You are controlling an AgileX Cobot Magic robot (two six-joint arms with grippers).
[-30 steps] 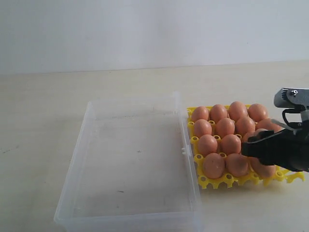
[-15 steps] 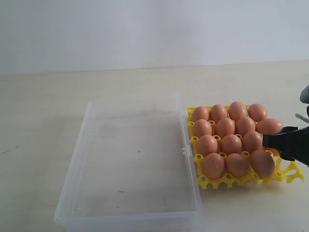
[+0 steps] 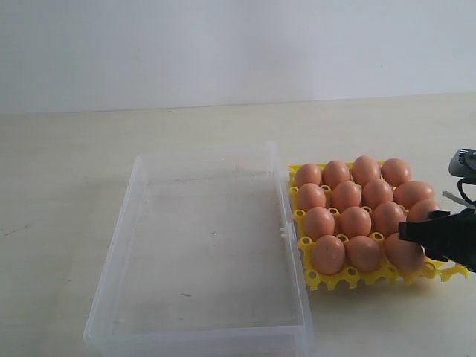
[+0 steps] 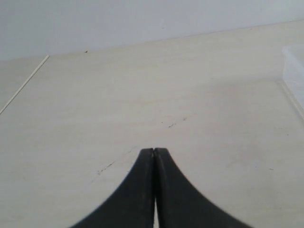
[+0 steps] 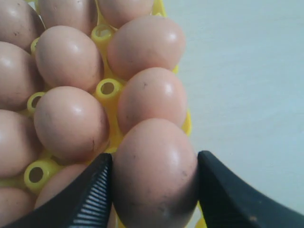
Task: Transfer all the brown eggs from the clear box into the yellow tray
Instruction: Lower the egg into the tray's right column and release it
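Brown oval eggs [image 3: 355, 221] fill the yellow plastic lattice tray [image 3: 327, 281]; the clear shallow plastic box [image 3: 208, 245] holds none. Right hand [image 5: 154, 164] clamps the last egg [image 5: 149, 142] at an edge cup, probably seating it before release. Left hand [image 4: 154, 159] is pinched closed over the bench [image 4: 142, 95], parked clear.

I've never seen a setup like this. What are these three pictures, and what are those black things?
It is a robot with two arms, each ending in black pinching fingers. One picture comes from a camera standing off that sees the whole table: an empty clear box beside a yellow tray loaded with brown eggs. The other two come from cameras on the wrists. The left gripper, as that pincer is called, is shut, holding nothing, over bare table. The right gripper is closed on one egg at the tray's corner; whether it sits in its cup yet, I cannot tell.
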